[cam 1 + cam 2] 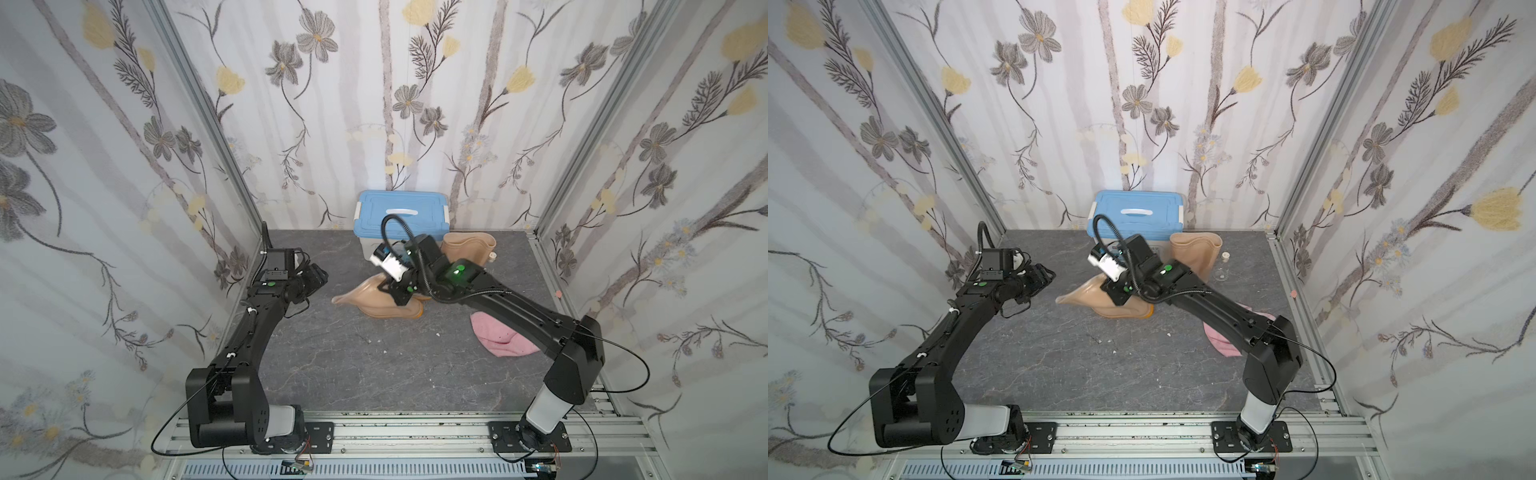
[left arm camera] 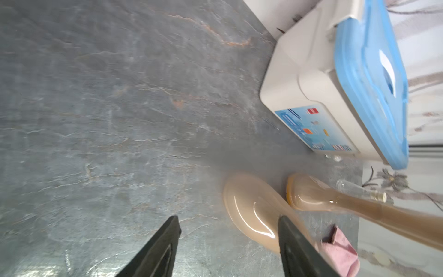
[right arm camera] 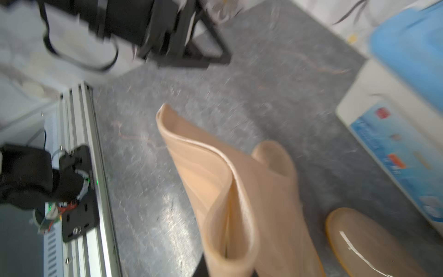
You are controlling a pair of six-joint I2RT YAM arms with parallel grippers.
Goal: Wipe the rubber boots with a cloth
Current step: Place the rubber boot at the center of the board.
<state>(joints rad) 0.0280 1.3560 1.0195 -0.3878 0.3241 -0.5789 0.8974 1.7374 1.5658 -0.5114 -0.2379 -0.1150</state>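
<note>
One rubber boot [image 1: 365, 301] hangs tipped above the grey floor, its shaft mouth pointing left. My right gripper [image 1: 395, 296] is shut on the rim of that shaft; in the right wrist view the tan shaft [image 3: 215, 182] folds flat where it meets the gripper [image 3: 227, 271]. The other boot [image 1: 469, 249] stands upright beside the box. The pink cloth [image 1: 505, 338] lies on the floor, partly under my right arm. My left gripper [image 1: 321, 277] hangs open and empty left of the boots; in its wrist view the fingers [image 2: 171, 239] frame bare floor, with a boot toe [image 2: 249, 208] beyond.
A white box with a blue lid [image 1: 401, 212] stands against the back wall. A small glass bottle [image 1: 1223, 270] sits right of the upright boot. White crumbs [image 1: 384, 351] dot the floor. Papered walls close in on three sides, and an aluminium rail [image 1: 399, 428] runs along the front.
</note>
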